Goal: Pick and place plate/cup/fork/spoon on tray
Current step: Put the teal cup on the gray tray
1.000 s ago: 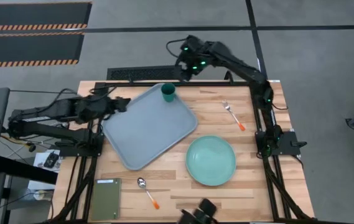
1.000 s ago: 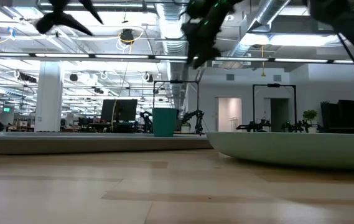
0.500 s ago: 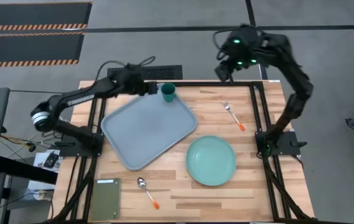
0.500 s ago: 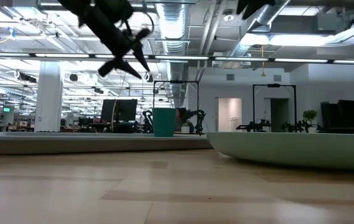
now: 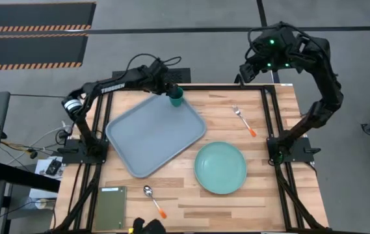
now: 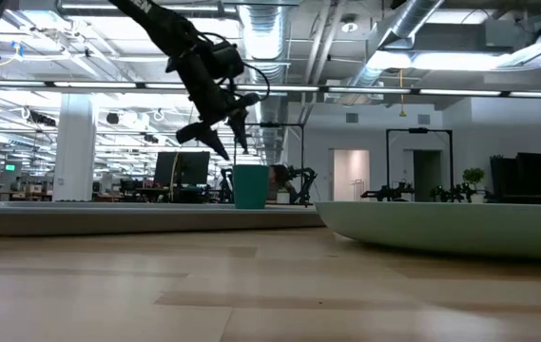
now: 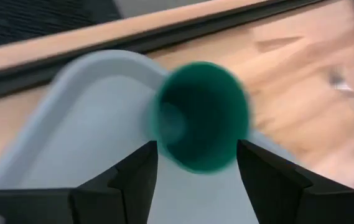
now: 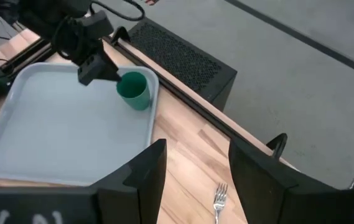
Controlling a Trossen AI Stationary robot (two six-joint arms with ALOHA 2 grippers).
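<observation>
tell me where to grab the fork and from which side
Grip the fork across its thin middle shaft, coming straight down from above. It lies flat on the bare wood, tines toward the far edge and orange handle end toward the plate, with nothing close beside it, so a top-down pinch looks best.

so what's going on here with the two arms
The left gripper hovers open just above the cup, which stands upright in a corner of the tray. The right gripper is raised, open and empty, past the table's far edge. The plate, fork and spoon lie on the table, not yet on the tray.
</observation>
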